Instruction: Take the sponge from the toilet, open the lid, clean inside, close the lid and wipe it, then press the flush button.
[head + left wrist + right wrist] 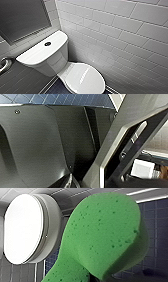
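The sponge (pixel 107 233) looks light, soft and porous. It should squash under pressure and flop if pinched at a thin edge, so a hold across its narrow waist seems best. The right fingers (pixel 93 277), mostly hidden by foam, appear clenched on its near end, and the pad stands out ahead of them. Beyond the fingers, the toilet (pixel 53 225) has its lid (pixel 23 228) down. I cannot tell the left gripper's state.
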